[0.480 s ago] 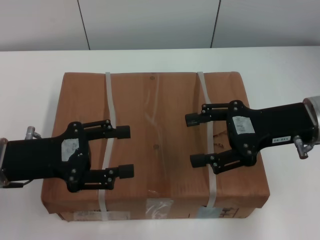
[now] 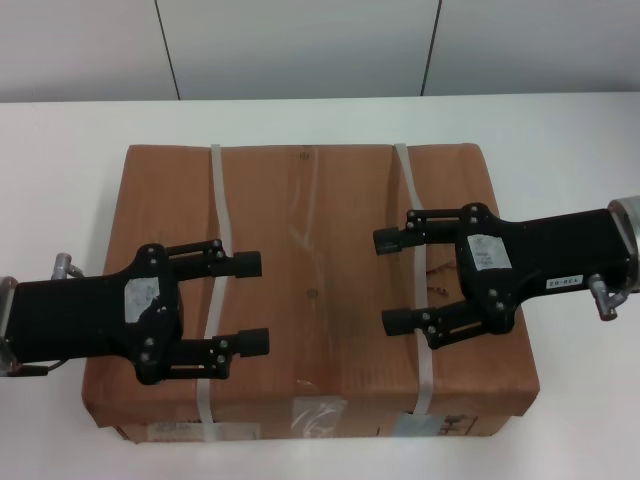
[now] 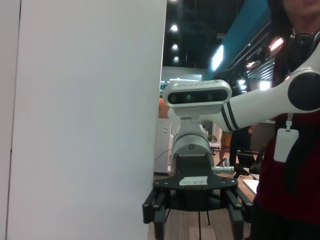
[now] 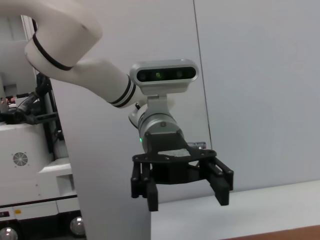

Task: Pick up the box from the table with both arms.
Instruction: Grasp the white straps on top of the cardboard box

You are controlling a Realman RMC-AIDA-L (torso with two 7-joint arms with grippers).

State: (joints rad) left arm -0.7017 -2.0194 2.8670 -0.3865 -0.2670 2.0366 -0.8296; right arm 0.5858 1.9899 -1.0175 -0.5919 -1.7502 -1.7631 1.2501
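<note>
One box (image 2: 310,290) lies flat on the white table (image 2: 560,130), set near the table's front edge and roughly midway between its left and right edges, with bare table showing beyond it toward the far edge and on both sides. It is made of brown cardboard. Two whitish straps cross its top from back to front: a left strap (image 2: 217,200) and a right strap (image 2: 408,190). On its front side sit clear tape and a few small labels (image 2: 318,414).

Two hands hover over the box top, pointing at each other. The left hand (image 2: 255,303) comes in from the table's left side, above the front left part of the box, its two black fingers spread apart with nothing between them; the left strap passes under it. The right hand (image 2: 390,281) reaches in from the right side, over the right strap, its two fingers likewise spread wide and empty. The two hands are well apart, the middle of the box top showing between them.

In the left wrist view the right hand (image 3: 197,220) faces the camera, fingers apart; in the right wrist view the left hand (image 4: 187,197) does the same.
</note>
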